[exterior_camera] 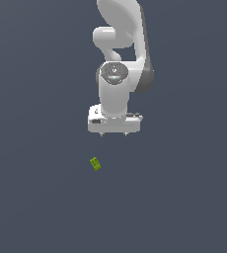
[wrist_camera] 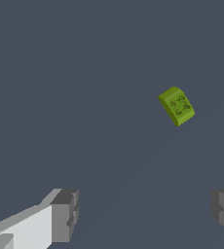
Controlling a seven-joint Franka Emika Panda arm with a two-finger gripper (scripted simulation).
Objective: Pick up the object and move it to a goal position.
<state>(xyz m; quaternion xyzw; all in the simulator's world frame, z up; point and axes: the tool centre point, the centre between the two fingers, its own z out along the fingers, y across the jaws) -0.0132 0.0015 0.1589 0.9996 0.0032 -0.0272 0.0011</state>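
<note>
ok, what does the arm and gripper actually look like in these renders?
Glossy white rounded arm with dark grey side panels and a grey disc cap on the wrist joint. The gripper has a boxy white body. In the wrist view, its fingers are white with grey blocky pads. No cables or markings are visible.

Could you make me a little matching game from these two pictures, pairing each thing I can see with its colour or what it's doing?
Things:
1. block
2. tool
3. floor
4. fingertips

Descriptions:
A. plain dark blue-grey, spread under everything
B. yellow-green with darker green marks, lying loose on the ground
C. grey pads, seen close in the wrist view
D. white, open, up above the ground and holding nothing

Pairs: 1-B, 2-D, 3-A, 4-C
</note>
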